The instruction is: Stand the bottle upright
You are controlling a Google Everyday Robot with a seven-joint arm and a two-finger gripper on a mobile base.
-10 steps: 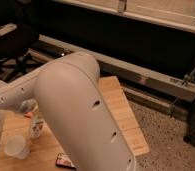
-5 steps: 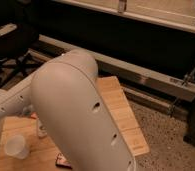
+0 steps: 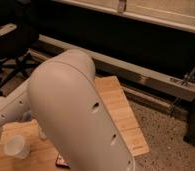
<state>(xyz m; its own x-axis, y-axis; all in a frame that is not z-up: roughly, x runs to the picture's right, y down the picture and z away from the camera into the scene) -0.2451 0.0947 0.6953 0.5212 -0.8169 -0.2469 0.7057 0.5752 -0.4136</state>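
My big white arm (image 3: 76, 120) fills the middle of the camera view, and its forearm (image 3: 6, 112) runs off to the left. The gripper is out of view past the left edge or hidden behind the arm. Only a pale sliver of the see-through bottle (image 3: 42, 133) shows at the arm's left edge, on the wooden table (image 3: 116, 105). The rest of it is hidden, so I cannot tell whether it lies or stands. A white paper cup (image 3: 15, 147) stands upright on the table, to the left of the sliver.
A small dark flat object with an orange edge (image 3: 61, 161) lies near the table's front, half under the arm. A black office chair (image 3: 13, 47) stands at the back left. A long metal rail (image 3: 141, 72) runs behind the table. Speckled floor (image 3: 166, 135) lies to the right.
The arm has swung so that it covers more of the table. The bottle, which stood out beside the cup a second ago, is now almost wholly hidden behind the arm.
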